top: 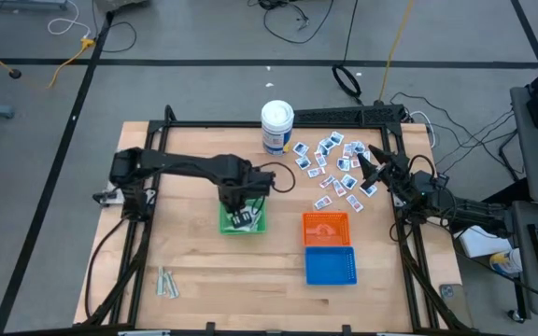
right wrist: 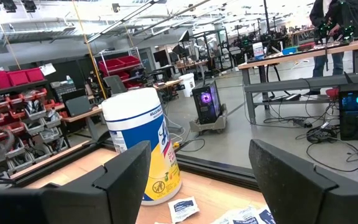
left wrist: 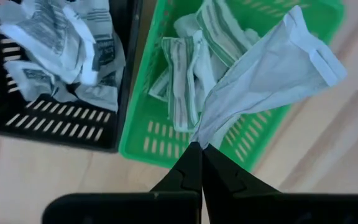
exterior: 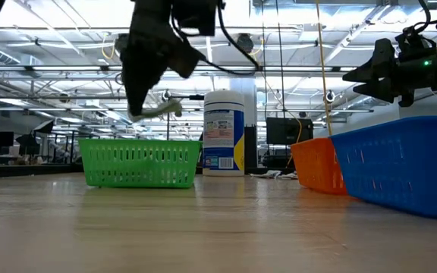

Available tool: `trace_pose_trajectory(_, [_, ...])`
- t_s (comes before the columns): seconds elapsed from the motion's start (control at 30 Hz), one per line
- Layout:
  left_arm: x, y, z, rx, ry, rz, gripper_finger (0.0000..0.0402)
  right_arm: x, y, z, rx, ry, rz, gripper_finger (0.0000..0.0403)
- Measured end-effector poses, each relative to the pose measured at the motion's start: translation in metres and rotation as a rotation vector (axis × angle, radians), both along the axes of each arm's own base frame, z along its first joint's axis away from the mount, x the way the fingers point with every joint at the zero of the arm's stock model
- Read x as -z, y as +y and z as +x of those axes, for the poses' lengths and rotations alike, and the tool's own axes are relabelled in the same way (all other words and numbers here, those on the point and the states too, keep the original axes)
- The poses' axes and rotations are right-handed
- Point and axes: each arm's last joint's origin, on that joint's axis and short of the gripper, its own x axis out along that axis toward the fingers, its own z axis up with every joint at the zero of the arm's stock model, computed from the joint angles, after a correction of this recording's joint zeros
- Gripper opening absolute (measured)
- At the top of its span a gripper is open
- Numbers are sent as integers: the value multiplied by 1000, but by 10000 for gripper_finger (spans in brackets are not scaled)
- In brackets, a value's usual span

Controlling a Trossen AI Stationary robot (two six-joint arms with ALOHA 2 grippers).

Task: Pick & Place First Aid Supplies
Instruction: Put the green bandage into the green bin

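- Wooden surface (top: 204, 271) in my high view.
- Green basket (top: 242, 222) mid-left, black basket hidden beside it.
- Orange basket (top: 326, 229) touching blue basket (top: 330, 265).
- White canister (top: 276, 127) at far edge.
- Square packets (top: 334, 168) scattered nearby; grey strips (top: 166, 282) near corner.

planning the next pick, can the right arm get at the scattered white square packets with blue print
Probably yes: the right gripper hangs open at the edge of the scattered white square packets, and nothing lies between them; the white cylindrical canister stands aside.
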Motion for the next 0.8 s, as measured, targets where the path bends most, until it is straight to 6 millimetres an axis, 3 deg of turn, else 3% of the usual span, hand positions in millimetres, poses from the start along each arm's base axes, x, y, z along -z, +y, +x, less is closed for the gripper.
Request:
trace_pose_trajectory(0.3, [40, 1, 15, -23, 116, -2, 0, 0, 0, 0, 0, 0, 0, 267])
trace_pose_trajectory(0.5, [49, 1, 18, -57, 143, 2, 14, 0, 0, 0, 0, 0, 0, 267])
trace_pose_trajectory(0.63, [49, 1, 20, -63, 132, 2, 44, 0, 0, 0, 0, 0, 0, 267])
trace_pose_trajectory(0.8, [45, 1, 18, -111, 122, 29, 127, 0, 0, 0, 0, 0, 0, 267])
